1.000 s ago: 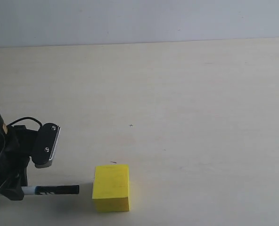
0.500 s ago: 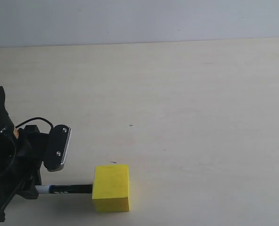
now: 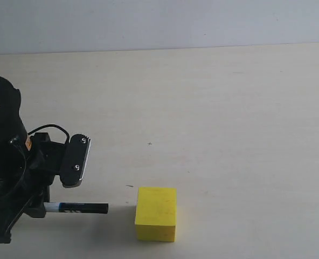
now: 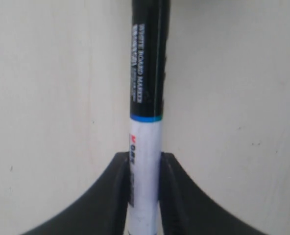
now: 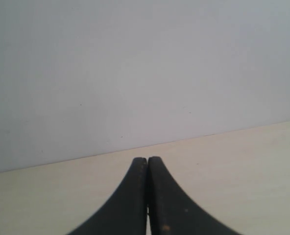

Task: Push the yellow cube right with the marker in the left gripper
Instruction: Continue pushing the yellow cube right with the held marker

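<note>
The yellow cube (image 3: 155, 213) sits on the pale table near the front edge. My left gripper (image 3: 43, 204) is low at the left, shut on the marker (image 3: 76, 207), which lies level and points right at the cube. A short gap separates the marker's black tip from the cube's left face. In the left wrist view the fingers (image 4: 119, 181) pinch the marker (image 4: 146, 98) by its white barrel, and the cube is out of that view. My right gripper (image 5: 147, 160) is shut with nothing in it and does not show in the exterior view.
The pale wooden table (image 3: 219, 113) stretches back to a grey wall (image 3: 159, 21). The black left arm (image 3: 3, 135) fills the left edge of the exterior view. The right wrist view looks along the table (image 5: 243, 161) toward the wall.
My left gripper moved right with the marker, whose tip met the cube. The cube slid right and now rests apart from the tip.
</note>
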Tool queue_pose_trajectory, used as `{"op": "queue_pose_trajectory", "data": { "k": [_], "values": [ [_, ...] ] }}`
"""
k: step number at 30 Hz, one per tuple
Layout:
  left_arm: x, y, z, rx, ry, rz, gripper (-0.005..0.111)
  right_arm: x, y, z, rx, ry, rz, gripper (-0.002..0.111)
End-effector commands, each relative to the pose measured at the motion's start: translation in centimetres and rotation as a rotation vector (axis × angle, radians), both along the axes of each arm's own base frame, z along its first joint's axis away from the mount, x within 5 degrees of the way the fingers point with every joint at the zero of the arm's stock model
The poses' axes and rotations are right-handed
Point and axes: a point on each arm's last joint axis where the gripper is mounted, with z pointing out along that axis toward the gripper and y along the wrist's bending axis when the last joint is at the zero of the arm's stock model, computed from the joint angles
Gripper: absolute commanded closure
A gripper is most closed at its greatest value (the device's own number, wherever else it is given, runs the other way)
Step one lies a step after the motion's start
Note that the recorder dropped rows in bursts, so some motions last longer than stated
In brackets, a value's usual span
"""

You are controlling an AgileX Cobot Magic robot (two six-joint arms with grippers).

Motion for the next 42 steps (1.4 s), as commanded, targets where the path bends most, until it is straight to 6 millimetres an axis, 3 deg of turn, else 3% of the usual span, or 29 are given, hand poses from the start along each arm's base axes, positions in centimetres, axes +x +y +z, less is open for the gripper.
{"op": "queue_pose_trajectory", "data": {
  "k": [1, 13, 17, 20, 31, 42],
  "values": [
    [0.0, -0.1, 0.1, 0.005, 0.008, 0.013, 0.107, -0.1, 0.0, 0.0, 0.001, -0.016, -0.006, 0.108],
    [0.4, -0.7, 0.1, -0.045, -0.055, 0.032, 0.107, -0.1, 0.0, 0.0, 0.001, -0.016, -0.006, 0.108],
    [0.1, -2.0, 0.0, -0.079, -0.102, -0.098, 0.107, -0.1, 0.0, 0.0, 0.001, -0.016, -0.006, 0.108],
    [0.0, -1.6, -0.3, -0.058, -0.109, -0.117, 0.107, -0.1, 0.0, 0.0, 0.001, -0.016, -0.006, 0.108],
    [-1.0, -2.1, -0.8, -0.019, -0.052, -0.029, 0.107, -0.1, 0.0, 0.0, 0.001, -0.016, -0.006, 0.108],
    [-0.7, -2.5, -1.8, -0.017, -0.042, 0.016, 0.107, -0.1, 0.0, 0.0, 0.001, -0.016, -0.006, 0.108]
  ]
}}
